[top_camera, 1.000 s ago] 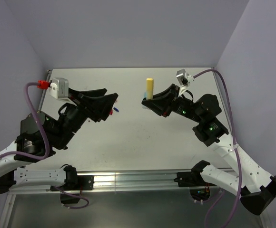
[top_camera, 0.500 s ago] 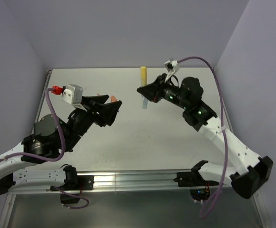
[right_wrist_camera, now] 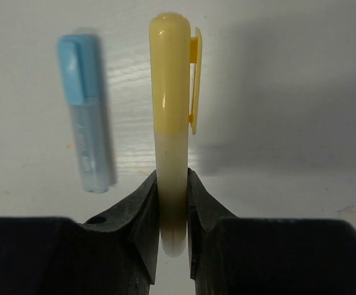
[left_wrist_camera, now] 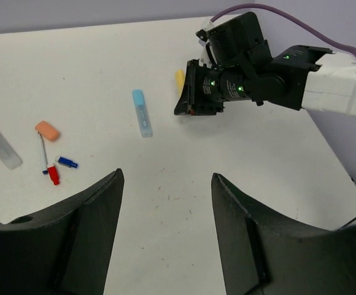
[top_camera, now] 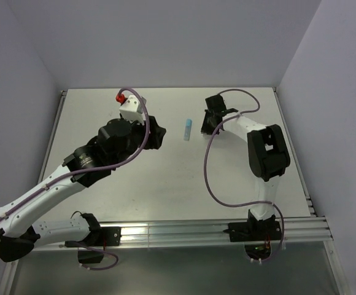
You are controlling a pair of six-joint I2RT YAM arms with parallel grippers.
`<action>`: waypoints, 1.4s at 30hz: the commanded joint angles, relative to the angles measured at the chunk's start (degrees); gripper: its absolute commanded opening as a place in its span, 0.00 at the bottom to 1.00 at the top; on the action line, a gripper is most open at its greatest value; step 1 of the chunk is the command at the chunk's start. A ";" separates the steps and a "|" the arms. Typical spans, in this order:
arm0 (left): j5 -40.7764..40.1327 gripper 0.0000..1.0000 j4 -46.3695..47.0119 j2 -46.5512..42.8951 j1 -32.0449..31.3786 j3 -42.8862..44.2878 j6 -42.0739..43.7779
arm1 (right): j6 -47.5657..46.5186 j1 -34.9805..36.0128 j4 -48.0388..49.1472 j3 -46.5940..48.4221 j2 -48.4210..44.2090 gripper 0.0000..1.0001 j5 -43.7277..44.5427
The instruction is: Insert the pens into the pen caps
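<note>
**DESK:** What has your right tool (right_wrist_camera: 172, 203) got?

**OPERATOR:** Its 2 fingers are pinched nearly closed on the pale barrel of 1 yellow pen (right_wrist_camera: 169, 160). The pen wears its yellow cap (right_wrist_camera: 169, 67), clip to the right. I hold it near the far edge of the tabletop (top_camera: 166, 178), right of the middle. Whether it touches the surface I cannot tell.

**DESK:** And the left tool?

**OPERATOR:** My left tool (left_wrist_camera: 166, 227) stands wide apart and grips nothing. It hangs above the tabletop and faces the right one.

**DESK:** Where are the other pieces?

**OPERATOR:** 1 blue pen (left_wrist_camera: 143, 120), its light blue cap (left_wrist_camera: 139, 98) on, lies flat near the yellow pen but apart from it, on the side toward the left edge. Farther that way lie an orange cap (left_wrist_camera: 46, 130), a clear pen (left_wrist_camera: 1, 149) with an orange tip, 1 thin white pen (left_wrist_camera: 42, 150), a red cap (left_wrist_camera: 53, 176) and a dark blue cap (left_wrist_camera: 67, 163). From above, my left arm hides these 5.
</note>
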 commanded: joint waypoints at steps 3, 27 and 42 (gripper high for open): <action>7.24 0.64 -0.64 -0.28 3.58 0.81 -2.42 | -0.86 0.63 -4.83 6.55 2.98 0.10 7.50; 10.06 0.61 -4.15 13.77 16.93 5.99 -8.66 | -3.58 0.63 -1.06 1.37 0.62 0.54 5.40; -0.05 0.53 -9.08 40.31 32.41 16.89 -14.73 | -3.59 0.72 1.75 -9.53 -18.62 0.57 -1.97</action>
